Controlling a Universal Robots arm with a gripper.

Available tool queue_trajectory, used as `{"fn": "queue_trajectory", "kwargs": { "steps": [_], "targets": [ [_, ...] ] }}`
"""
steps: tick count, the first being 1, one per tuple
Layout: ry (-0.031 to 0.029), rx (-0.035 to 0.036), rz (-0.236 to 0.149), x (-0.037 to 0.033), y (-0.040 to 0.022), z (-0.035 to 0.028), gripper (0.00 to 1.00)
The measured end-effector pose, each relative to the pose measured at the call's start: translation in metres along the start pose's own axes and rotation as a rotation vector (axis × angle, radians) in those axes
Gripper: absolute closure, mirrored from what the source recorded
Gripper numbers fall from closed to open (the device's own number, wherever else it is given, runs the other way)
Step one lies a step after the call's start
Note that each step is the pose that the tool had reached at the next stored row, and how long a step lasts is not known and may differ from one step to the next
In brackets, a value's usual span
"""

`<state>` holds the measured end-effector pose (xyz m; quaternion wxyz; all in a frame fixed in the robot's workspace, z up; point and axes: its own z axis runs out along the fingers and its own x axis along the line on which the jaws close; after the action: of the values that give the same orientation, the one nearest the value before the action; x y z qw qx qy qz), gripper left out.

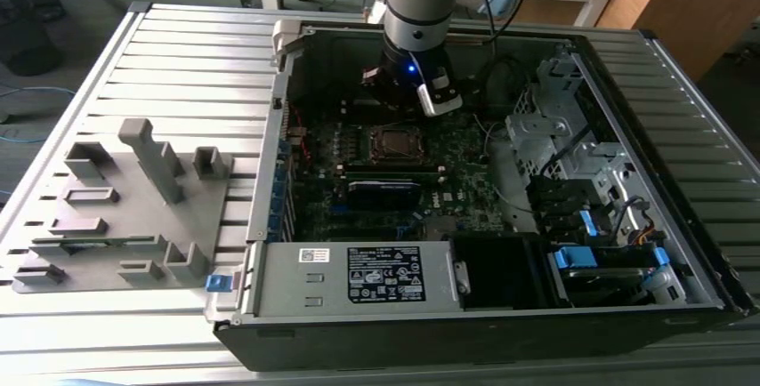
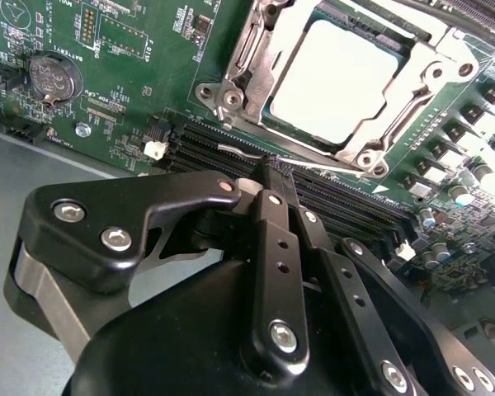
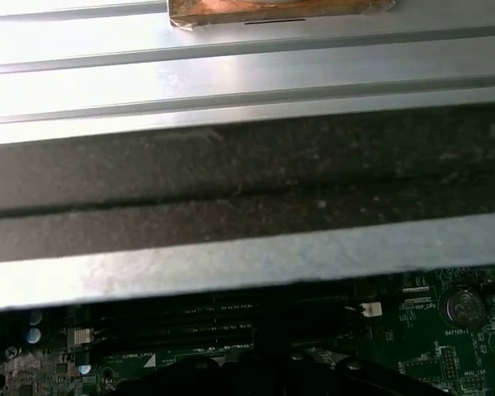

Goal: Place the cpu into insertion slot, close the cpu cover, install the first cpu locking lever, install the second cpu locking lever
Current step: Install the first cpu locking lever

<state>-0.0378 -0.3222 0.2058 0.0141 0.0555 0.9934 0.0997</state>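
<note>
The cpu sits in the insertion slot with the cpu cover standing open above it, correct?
Not quite. In the second wrist view the cpu cover lies flat, closed around the cpu, not standing open. The rest holds.

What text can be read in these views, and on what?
Little legible.
Black-and-white label on the grey power supply: print too small.
White sticker beside it: too small.
Motherboard lettering: "DELL" and "BATTERY" readable.
Coin cell stamping: unreadable.
</note>
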Motion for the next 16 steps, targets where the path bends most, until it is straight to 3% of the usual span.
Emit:
{"fn": "queue_trajectory", "kwargs": {
  "steps": [7, 16],
  "targets": [
    [-0.0013, -0.0005, 0.006, 0.0003, -0.0001, 0.0001, 0.89],
    [-0.0107, -0.0001, 0.041, 0.0003, -0.0008, 0.0005, 0.89]
  ]
}}
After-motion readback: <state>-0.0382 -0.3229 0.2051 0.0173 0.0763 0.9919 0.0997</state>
